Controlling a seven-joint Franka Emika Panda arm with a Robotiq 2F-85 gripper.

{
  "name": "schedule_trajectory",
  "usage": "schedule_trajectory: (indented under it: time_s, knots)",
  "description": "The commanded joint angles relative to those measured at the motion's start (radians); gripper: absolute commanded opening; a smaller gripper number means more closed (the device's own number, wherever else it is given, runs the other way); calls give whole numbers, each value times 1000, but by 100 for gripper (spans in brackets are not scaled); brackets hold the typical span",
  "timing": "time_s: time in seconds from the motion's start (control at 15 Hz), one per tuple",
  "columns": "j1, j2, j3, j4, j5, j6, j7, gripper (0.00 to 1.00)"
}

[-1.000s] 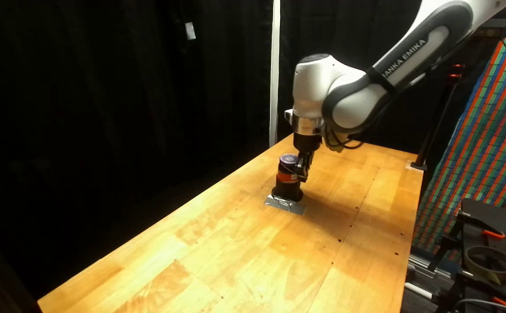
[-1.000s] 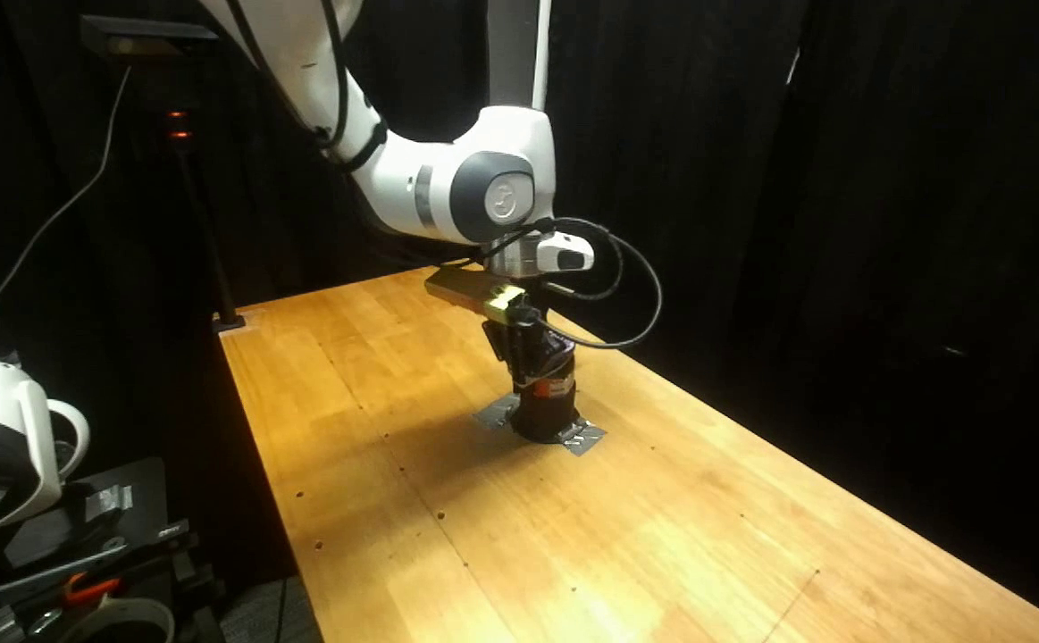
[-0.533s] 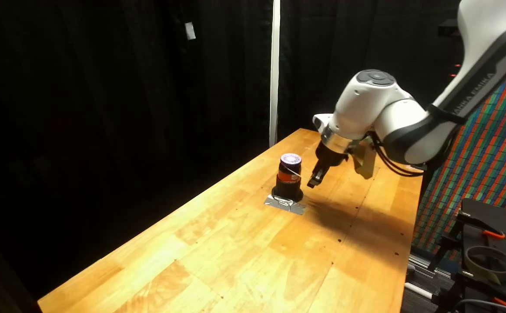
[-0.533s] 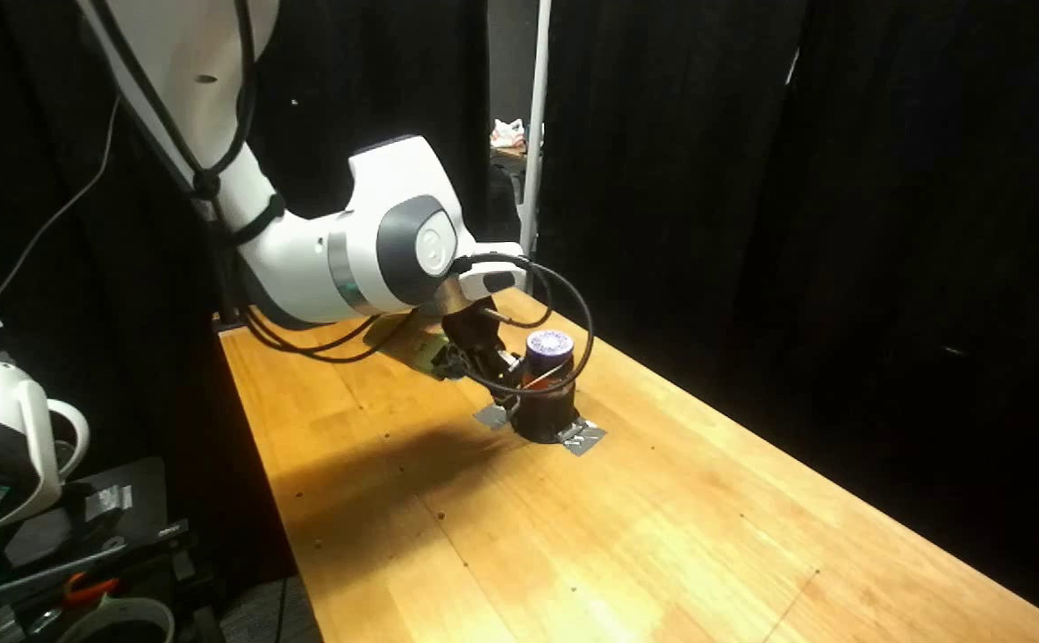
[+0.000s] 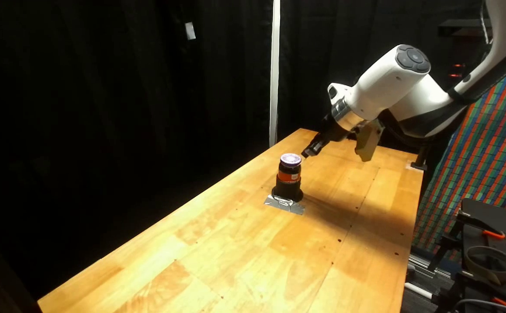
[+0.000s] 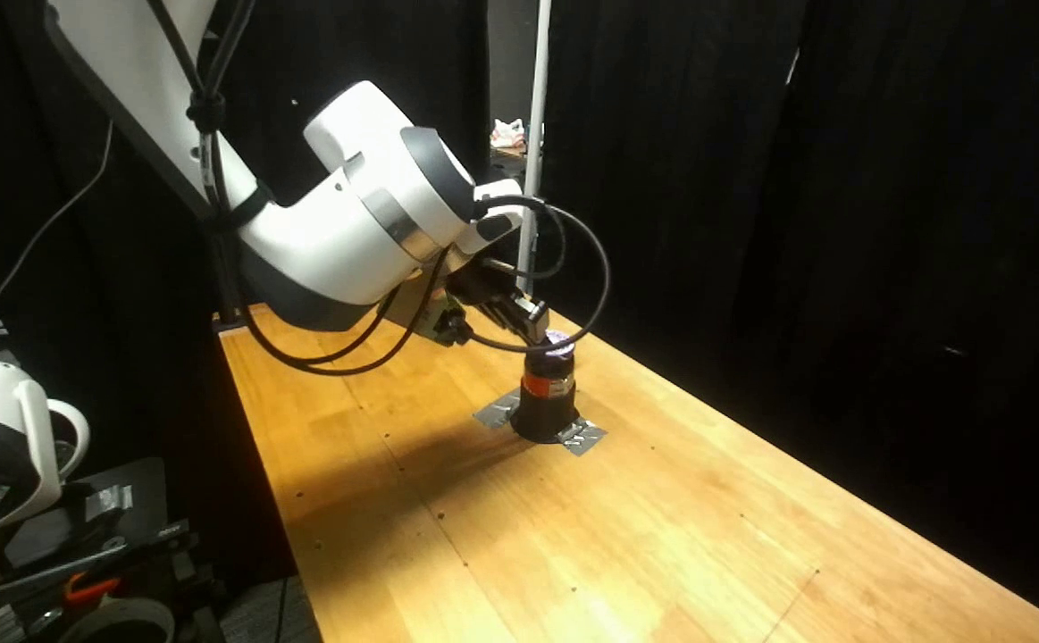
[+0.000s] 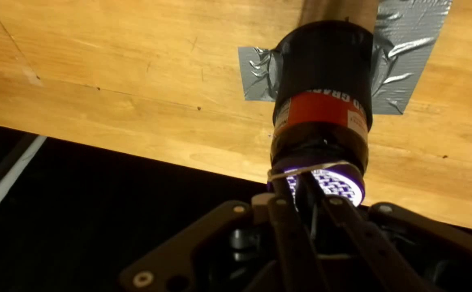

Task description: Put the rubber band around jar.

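The jar [image 5: 288, 176] stands upright in a black holder, with a white-and-purple lid, dark glass and an orange-red label; it also shows in an exterior view [image 6: 548, 386] and the wrist view [image 7: 321, 110]. The thin tan rubber band [image 7: 313, 167] runs at lid height in the wrist view, across both fingers and round the left finger's outer side; its right end passes towards the lid's side. Its far part is hidden. My gripper [image 7: 294, 181] is tilted beside the lid in both exterior views [image 5: 308, 153] [image 6: 541, 332]. Its fingers are close together with a narrow gap; the lid shows between them.
The black holder [image 5: 287, 190] is fixed to the wooden table [image 5: 253, 261] with grey tape [image 7: 410, 61]. A cable loop [image 6: 607, 268] hangs from the wrist in an exterior view. A dark side cart [image 5: 492, 217] holding tools and tape rolls stands off the table.
The gripper first backed away from the jar and tilted, with the band stretched diagonally down the jar. It has since risen to lid height. The diagonal strand no longer shows on the jar.
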Motion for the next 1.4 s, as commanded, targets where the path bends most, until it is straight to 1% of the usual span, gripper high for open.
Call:
schedule_trajectory:
  time_s: [0.0,0.13,0.2,0.27,0.33,0.4,0.47,0.53,0.6,0.67,0.73,0.8,0.93,1.07,1.13,1.2,1.27,1.33]
  knots:
    - [275,100,-272,14,-134,94,268,14]
    - [401,156,-384,-15,-149,138,349,14]
    - [470,208,-449,-24,-139,176,387,14]
    - [528,253,-500,-41,-112,211,405,14]
    - [571,288,-538,-64,-88,244,398,14]
    - [588,274,-553,-94,-98,256,367,15]
    - [591,212,-555,-128,-153,228,332,14]
    - [588,132,-552,-154,-232,180,311,15]
    - [574,32,-546,-181,-333,114,294,40]
    - [555,9,-547,-210,-421,89,299,39]
    - [558,-26,-560,-266,-332,45,156,44]
    - [554,-18,-566,-272,-406,15,217,50]
    - [563,-67,-581,-336,-301,-65,59,66]
    - [595,-177,-598,-373,-206,-200,-84,81]
    - [621,-238,-608,-378,-153,-282,-154,88]
    - [657,-288,-622,-369,-89,-361,-222,97]
    - [693,-332,-633,-349,-27,-437,-280,99]
    - [729,-364,-640,-320,14,-499,-309,100]
